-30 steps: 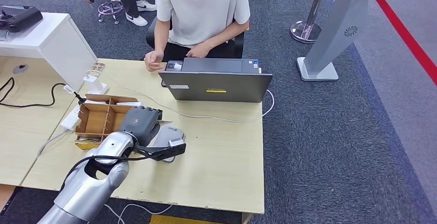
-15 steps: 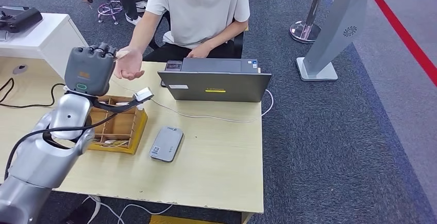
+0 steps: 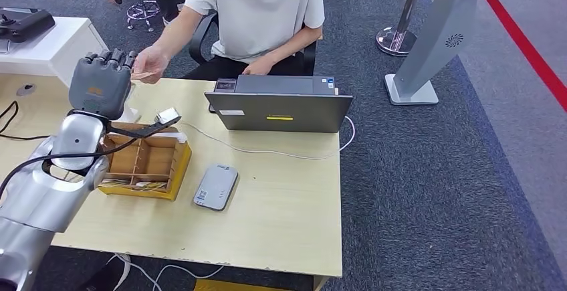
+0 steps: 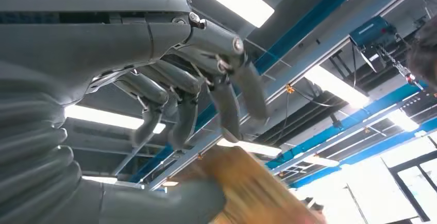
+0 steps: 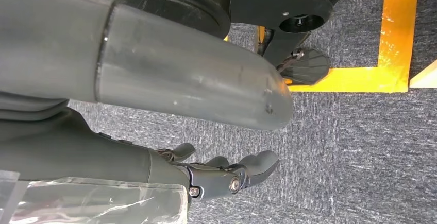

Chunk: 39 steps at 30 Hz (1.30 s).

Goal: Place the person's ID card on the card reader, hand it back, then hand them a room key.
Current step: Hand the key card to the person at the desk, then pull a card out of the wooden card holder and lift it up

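Head view: the robot's left hand (image 3: 100, 85) is raised above the far left corner of the pale wooden surface (image 3: 281, 197), its back to the camera, level with the outstretched hand (image 3: 150, 63) of a seated person in a white T-shirt (image 3: 261, 10). A tan card (image 3: 140, 75) sits between the two hands, touching the person's fingertips. From the left wrist view, the card (image 4: 252, 188) appears as a blurred brown slab lying across the thumb, with the fingers (image 4: 227, 105) curled above it; whether they actually press on it cannot be told. On the surface below, the grey card reader (image 3: 216, 186) lies flat, just beside a partitioned cardboard box (image 3: 144, 164). An open laptop (image 3: 279, 104) stands between the reader and the person, a white cable (image 3: 281, 152) running past it. A white side cabinet (image 3: 63, 53) stands to the left. In the right wrist view, the right hand (image 5: 221, 175) hangs over grey carpet (image 5: 350, 152) marked with yellow tape (image 5: 394, 38), fingers loosely spread, holding nothing.
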Tool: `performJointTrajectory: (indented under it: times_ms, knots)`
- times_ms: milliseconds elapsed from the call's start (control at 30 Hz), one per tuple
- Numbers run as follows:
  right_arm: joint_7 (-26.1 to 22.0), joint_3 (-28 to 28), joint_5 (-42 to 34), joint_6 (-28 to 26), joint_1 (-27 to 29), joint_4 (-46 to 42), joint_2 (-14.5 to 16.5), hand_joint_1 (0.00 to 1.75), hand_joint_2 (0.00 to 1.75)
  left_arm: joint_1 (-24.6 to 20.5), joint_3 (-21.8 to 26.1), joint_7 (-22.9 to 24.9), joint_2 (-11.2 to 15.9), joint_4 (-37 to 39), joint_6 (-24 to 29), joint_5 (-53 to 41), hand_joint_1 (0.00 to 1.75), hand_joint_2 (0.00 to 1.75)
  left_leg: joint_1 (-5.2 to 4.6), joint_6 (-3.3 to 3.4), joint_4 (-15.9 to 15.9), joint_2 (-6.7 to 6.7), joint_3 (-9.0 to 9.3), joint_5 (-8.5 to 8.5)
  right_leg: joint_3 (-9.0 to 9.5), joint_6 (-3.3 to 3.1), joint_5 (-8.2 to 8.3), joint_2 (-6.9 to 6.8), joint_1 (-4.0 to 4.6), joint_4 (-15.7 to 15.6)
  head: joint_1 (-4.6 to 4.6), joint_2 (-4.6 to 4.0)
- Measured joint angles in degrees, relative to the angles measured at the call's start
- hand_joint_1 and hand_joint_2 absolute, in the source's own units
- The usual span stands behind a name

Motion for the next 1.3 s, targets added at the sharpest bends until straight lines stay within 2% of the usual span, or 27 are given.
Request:
performJointTrajectory:
  times_ms: [267,433,533,600,667,733,800,867,1033,1300]
  knots:
    - [0.12,0.05,-0.20,-0.20,0.03,0.02,0.02,0.00,0.00,2.15,4.04,-7.44,-1.84,1.60,0.43,0.05,0.00,1.75,0.00,0.00,0.00,0.00,-0.01,0.00,0.00,0.00,0.00,-0.01,0.00,-0.01,-0.01,0.00]
    - [0.21,0.05,-0.55,-0.42,0.10,0.02,0.05,0.00,0.00,6.30,7.55,-11.52,-5.00,-2.78,1.04,0.16,0.00,1.75,-0.01,0.01,0.00,0.00,-0.02,-0.01,-0.01,0.00,0.00,0.00,-0.01,-0.03,0.00,0.00]
    - [0.21,0.04,-0.71,-0.48,0.15,0.02,0.07,0.00,0.00,7.79,8.70,-11.89,-6.16,-4.87,0.85,0.10,0.00,1.75,-0.02,0.01,0.00,0.00,-0.03,-0.01,-0.02,0.00,0.00,-0.02,-0.01,-0.04,-0.01,0.00]
    - [0.14,-0.34,-2.29,-1.29,0.14,0.01,0.18,0.00,0.00,9.23,9.22,-14.34,-6.89,-6.46,1.29,2.22,0.00,1.75,-0.03,0.01,-0.01,0.01,-0.01,-0.02,0.01,0.00,0.00,-0.01,-0.02,-0.03,-0.01,0.00]
    - [-0.14,-1.91,-5.52,-3.02,0.21,-0.08,0.66,0.00,0.00,14.90,9.19,-20.26,-8.37,-11.78,3.03,5.65,0.00,1.75,-0.12,0.04,-0.05,0.17,0.15,-0.12,0.08,0.03,-0.05,0.18,-0.08,-0.04,-0.11,0.00]
    - [-0.50,-3.76,-7.41,-4.13,0.47,-0.20,1.17,0.00,0.00,23.57,7.61,-22.77,-10.03,-19.20,5.15,4.80,0.00,1.75,-0.16,0.07,-0.06,0.35,0.25,-0.27,0.09,0.10,-0.15,0.39,-0.13,-0.07,-0.21,0.00]
    - [-0.69,-4.87,-7.61,-4.31,0.69,-0.28,1.45,0.00,0.00,29.93,5.06,-19.73,-10.74,-24.36,6.08,2.37,0.00,1.75,-0.13,0.09,-0.02,0.38,0.10,-0.32,-0.04,0.14,-0.19,0.42,-0.12,-0.08,-0.01,0.00]
    - [-0.76,-5.66,-7.64,-4.37,0.75,-0.32,1.68,0.00,0.00,32.75,3.53,-17.09,-10.74,-27.55,6.03,2.63,0.00,1.75,-0.13,0.10,-0.02,0.26,-0.04,-0.33,-0.13,0.14,-0.20,0.26,-0.12,-0.09,0.14,0.00]
    - [-0.78,-6.76,-7.64,-4.40,0.74,-0.52,1.81,0.00,0.00,34.50,2.46,-16.66,-10.48,-31.39,5.76,4.39,0.00,1.75,-0.08,0.09,-0.03,0.07,-0.07,-0.25,-0.07,0.13,-0.19,0.01,-0.08,-0.07,0.09,0.00]
    - [-0.78,-7.32,-7.63,-4.44,0.74,-0.61,1.87,0.00,0.00,35.06,1.84,-16.95,-10.16,-33.31,5.56,4.79,0.00,1.75,-0.07,0.09,-0.03,0.07,-0.05,-0.14,-0.04,0.12,-0.12,0.01,-0.06,-0.06,0.09,0.00]
